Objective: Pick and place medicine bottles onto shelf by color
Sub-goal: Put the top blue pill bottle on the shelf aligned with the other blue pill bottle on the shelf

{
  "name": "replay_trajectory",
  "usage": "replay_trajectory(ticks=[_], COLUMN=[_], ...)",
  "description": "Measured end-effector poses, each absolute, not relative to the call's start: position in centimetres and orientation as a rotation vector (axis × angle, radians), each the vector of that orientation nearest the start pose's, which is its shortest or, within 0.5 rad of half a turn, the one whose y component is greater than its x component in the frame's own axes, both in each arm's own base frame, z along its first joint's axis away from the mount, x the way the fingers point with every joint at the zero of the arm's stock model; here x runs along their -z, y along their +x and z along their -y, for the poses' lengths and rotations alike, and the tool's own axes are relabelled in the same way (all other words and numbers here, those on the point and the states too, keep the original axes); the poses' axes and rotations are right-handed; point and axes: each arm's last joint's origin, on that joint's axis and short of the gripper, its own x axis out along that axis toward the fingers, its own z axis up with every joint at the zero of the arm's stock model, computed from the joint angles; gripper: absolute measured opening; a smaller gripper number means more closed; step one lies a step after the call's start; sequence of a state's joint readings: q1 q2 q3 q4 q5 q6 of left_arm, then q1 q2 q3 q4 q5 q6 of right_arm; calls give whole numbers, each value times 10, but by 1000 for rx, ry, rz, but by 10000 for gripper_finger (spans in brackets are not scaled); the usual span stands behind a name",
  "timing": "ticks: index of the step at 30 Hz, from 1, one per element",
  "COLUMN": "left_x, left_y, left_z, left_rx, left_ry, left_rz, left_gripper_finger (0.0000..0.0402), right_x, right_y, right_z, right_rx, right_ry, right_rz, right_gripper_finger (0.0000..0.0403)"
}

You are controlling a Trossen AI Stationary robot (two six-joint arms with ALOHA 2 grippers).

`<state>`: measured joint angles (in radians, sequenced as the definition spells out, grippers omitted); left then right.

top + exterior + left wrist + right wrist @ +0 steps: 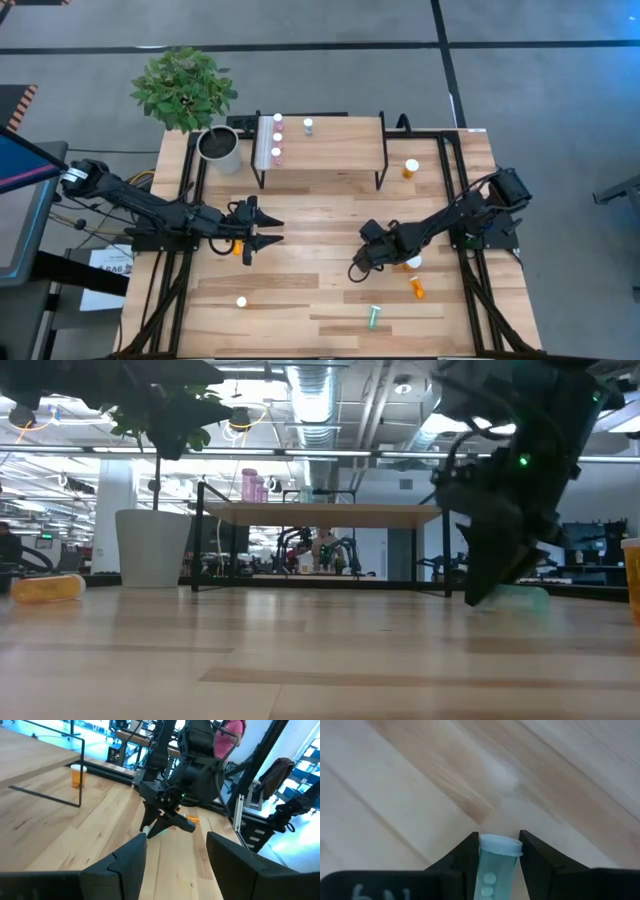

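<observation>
My right gripper (355, 270) (499, 836) slants down at the table's middle, shut on a teal-green medicine bottle (494, 872) with a pale cap. My left gripper (268, 234) (175, 845) hangs open left of centre, with nothing between its fingers; a small orange bottle (238, 248) lies just beside it. The shelf (330, 150) stands at the far middle on black legs. On its left end stand three pink bottles (278, 136) and one pale-capped bottle (309, 126). More bottles rest on the table: orange (417, 288), teal (374, 317), white-capped (241, 301) and a larger orange one (411, 168). My right gripper pinches the teal-green bottle's two sides (483, 865) between its fingers, just behind the cap (500, 845). The fingers slant down from the table's right, and the bottle lies along them, cap toward their tips. In the low view its body (522, 596) is down at the tabletop.
A grey-white plant pot (220, 148) with a leafy plant stands left of the shelf. A white cap (413, 262) shows just right of my right arm. Black frame rails (470, 250) run along both sides of the table. Bare wood lies between the grippers and the shelf.
</observation>
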<state>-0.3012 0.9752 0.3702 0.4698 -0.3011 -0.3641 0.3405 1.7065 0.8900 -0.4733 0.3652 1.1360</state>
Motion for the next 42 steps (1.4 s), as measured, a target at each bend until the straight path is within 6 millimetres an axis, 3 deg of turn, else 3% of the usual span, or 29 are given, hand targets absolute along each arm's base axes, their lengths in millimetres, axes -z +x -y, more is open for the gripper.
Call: replay_trajectory(ticks=[7,13,19,26,34,38,42], left_x=[-220,-225,-220,-212,-222,-221,-218], left_y=[196,201,214,222,222,225,230], left_z=[52,56,63,66,67,70,70], left_rx=[-13,67,180,214,255,267,227], left_ry=[-321,-310,-298,-291,-273,-261,-273], left_rz=[-117,-54,4,10,123,158,199], left_gripper_finger=[194,194,194,194,197,226,281], right_x=[-164,-202,-234,-266,-308,-316,-317], right_y=[307,338,355,352,352,354,356], right_z=[-98,-117,-125,-118,-106,-100,-93], right_rx=[489,180,-18,-57,-57,-36,-18], right_ry=[470,282,157,89,2,-16,-7], right_rz=[-919,-699,-501,-328,-16,66,82], right_gripper_finger=[146,151,147,151,148,147,150])
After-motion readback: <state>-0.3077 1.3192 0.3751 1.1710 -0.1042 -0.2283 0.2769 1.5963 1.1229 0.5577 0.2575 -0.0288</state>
